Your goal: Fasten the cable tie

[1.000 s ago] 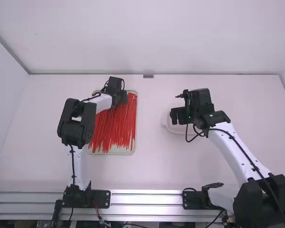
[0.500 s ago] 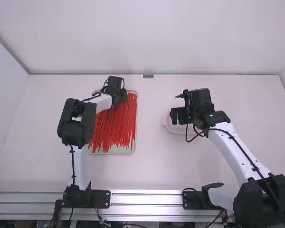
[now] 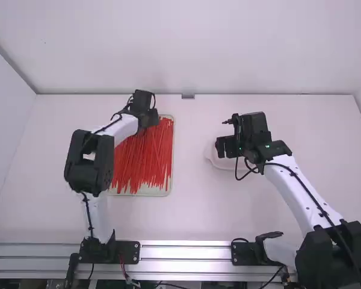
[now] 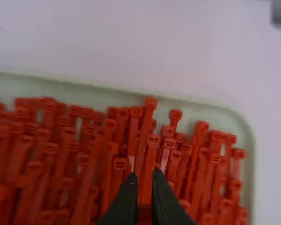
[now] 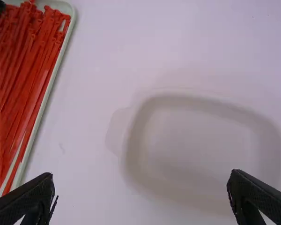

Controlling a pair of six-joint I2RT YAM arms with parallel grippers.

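We see red cable ties [image 3: 145, 158], unfastened, straight, heaped lengthwise in pale tray [image 3: 159, 191]; single cable tie [image 4: 147, 157] among them, pinched by left gripper [image 4: 141, 177]

**High view:** a fixed camera above and behind both arm bases, facing forward and down, far enough back to take in the whole white table [image 3: 192, 198].

**Left wrist view:** close above the far end of the pale green tray [image 4: 107, 96] of red cable ties [image 4: 61, 154].

**Right wrist view:** farther off, looking down on the white dish [image 5: 201, 145] beside the tray.

All three views share the tray's far end.
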